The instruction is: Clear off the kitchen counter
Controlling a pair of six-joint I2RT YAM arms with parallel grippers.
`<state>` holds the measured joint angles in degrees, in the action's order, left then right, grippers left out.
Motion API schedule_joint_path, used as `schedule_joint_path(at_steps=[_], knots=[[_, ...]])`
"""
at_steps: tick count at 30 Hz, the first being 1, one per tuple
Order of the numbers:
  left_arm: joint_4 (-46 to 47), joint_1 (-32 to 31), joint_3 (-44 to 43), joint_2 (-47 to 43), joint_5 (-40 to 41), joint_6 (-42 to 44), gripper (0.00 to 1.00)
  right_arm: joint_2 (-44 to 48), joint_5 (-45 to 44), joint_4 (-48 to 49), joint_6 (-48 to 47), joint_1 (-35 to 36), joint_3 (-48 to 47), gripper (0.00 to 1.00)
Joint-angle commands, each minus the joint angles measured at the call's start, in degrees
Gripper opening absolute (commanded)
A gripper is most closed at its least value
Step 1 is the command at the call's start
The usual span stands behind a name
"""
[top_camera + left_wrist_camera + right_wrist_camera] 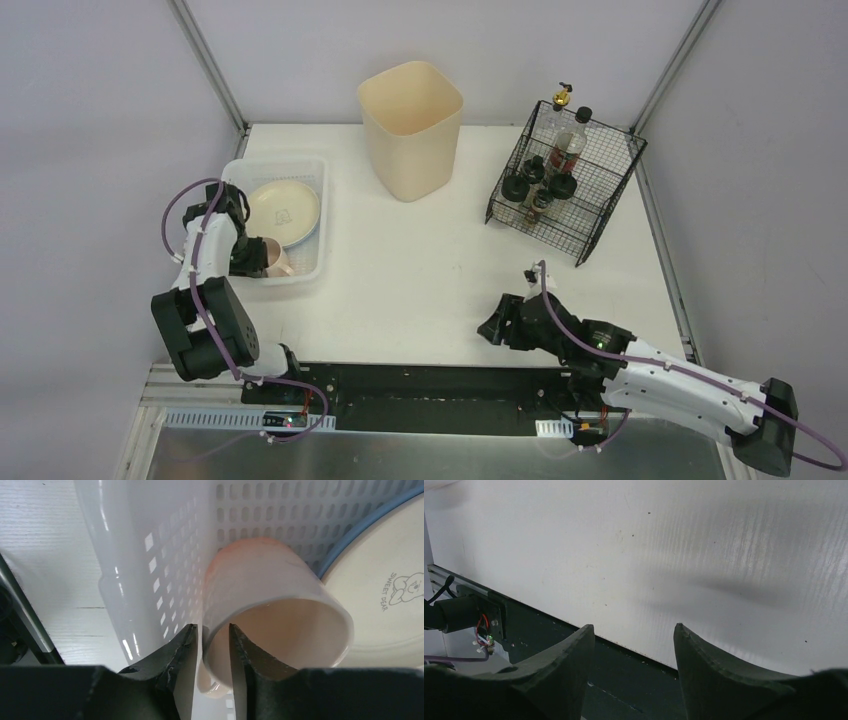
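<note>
The kitchen counter (420, 290) is a large white tabletop. At its left stands a white perforated basket (302, 276) that holds a cream plate (283, 212) and a pink mug (275, 258). In the left wrist view the mug (270, 580) lies on its side beside the plate (380, 605). My left gripper (212, 627) straddles the mug's rim, one finger inside and one outside. Its jaws are slightly open, with a gap at the outer finger. My right gripper (634, 627) hangs open and empty over the counter's front edge (490, 328).
A tall beige bin (410, 130) stands at the back centre. A black wire rack (565, 180) with several bottles sits at the back right. The dark metal rail (430, 385) runs along the near edge between the arm bases.
</note>
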<state>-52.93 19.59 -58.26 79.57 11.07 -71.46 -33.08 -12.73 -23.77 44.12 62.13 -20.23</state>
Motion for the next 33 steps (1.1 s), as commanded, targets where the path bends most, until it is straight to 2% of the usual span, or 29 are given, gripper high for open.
schedule_joint_path(at_steps=[1, 7, 9, 10, 11, 12, 28, 33], knots=[[-2.3, 0.4, -1.7, 1.9, 0.4, 3.0, 0.33, -0.9, -0.5, 1.6, 0.2, 0.3, -0.3, 0.63], [-2.3, 0.4, -3.1, 2.3, -1.2, 6.8, 0.37, -1.0, -0.6, 1.7, 0.0, 0.3, -0.5, 0.65], [-2.5, 0.5, -4.0, 2.1, -1.3, 8.4, 0.53, -1.4, -0.7, 1.7, -0.1, 0.2, -0.8, 0.66], [-2.7, 0.4, -4.2, 1.8, -1.4, 9.0, 0.77, -1.5, -0.7, 1.6, -0.2, 0.3, -1.0, 0.66], [-3.0, 0.4, -4.7, 1.5, -1.7, 9.6, 0.96, -1.7, -0.7, 1.7, -0.2, 0.2, -1.1, 0.67], [-3.4, 0.4, -5.0, 1.1, -1.8, 10.1, 0.99, -1.9, -0.7, 1.9, -0.3, 0.3, -1.2, 0.68], [-7.4, 0.5, -9.8, -7.5, -6.0, 13.5, 0.99, -3.1, -0.7, 1.6, -1.1, 0.3, -3.0, 0.68], [-7.4, 0.4, -11.8, -8.3, -10.7, 17.2, 0.99, -2.7, -1.3, 0.6, -1.2, 0.3, -3.9, 0.69]])
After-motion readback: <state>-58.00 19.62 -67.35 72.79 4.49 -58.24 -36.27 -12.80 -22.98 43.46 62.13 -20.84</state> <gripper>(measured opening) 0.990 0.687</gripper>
